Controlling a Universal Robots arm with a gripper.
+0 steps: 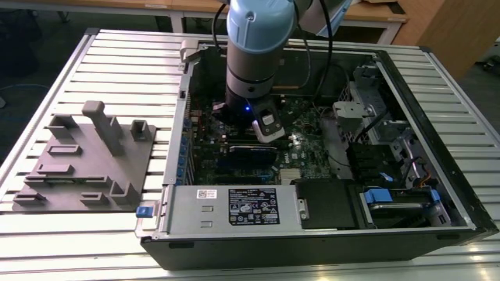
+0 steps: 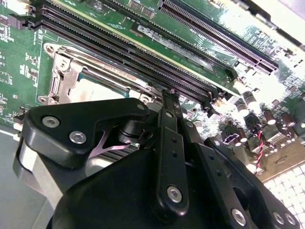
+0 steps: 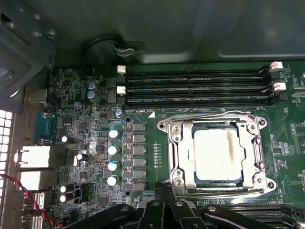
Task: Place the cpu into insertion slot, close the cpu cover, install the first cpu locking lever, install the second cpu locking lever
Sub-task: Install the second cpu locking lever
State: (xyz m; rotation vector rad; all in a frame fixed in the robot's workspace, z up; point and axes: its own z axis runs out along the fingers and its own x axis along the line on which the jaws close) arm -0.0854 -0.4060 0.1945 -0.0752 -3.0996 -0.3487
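Observation:
The cpu, a pale silver square, lies in the insertion slot on the green motherboard. The cpu cover, a silvery frame, lies flat over it, and the chip shows through its window. A thin wire locking lever runs along the socket's side nearest the memory slots. My gripper is low over the board at a corner of the socket, its black fingers close together with nothing visible between them. In the second wrist view the gripper points at the cover beside the cpu. The arm reaches down into the open case.
Long black memory slots run beside the socket, and capacitors stand on its other side. The case walls, the power supply and a drive bay hem in the board. A grey fixture plate lies outside on the slatted table.

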